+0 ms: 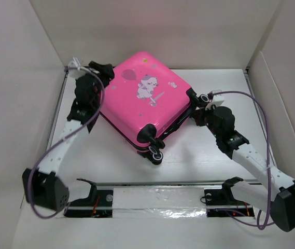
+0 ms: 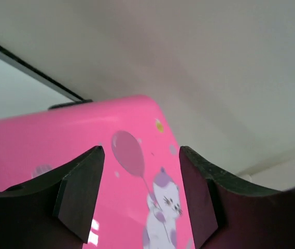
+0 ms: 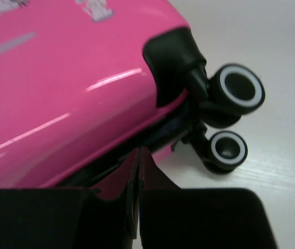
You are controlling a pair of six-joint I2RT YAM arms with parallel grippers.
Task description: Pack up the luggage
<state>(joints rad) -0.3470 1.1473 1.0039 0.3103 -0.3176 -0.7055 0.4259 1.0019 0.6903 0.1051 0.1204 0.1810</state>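
Zipping it shut looks like the step in hand, I reckon. The small glossy hot-pink hard-shell suitcase (image 1: 147,98) lies flat and closed on the white desk (image 1: 188,163), wedged between both tools.

The right tool (image 3: 138,153) has its fingers pressed together, tip right at the dark seam (image 3: 160,132). Can't tell if a zip pull is pinched in there. The left tool (image 2: 142,155) is spread wide, hanging over the lid with the cartoon cat print (image 2: 163,207) just beyond its fingers.

To do it well I'd say: left tool steadies the shell, right tool follows the seam and steers clear of the black wheels with white rims (image 3: 238,89) just right of its tip.

Only the right wrist view shows that seam up close. Only the overhead one shows the arms flanking the case.
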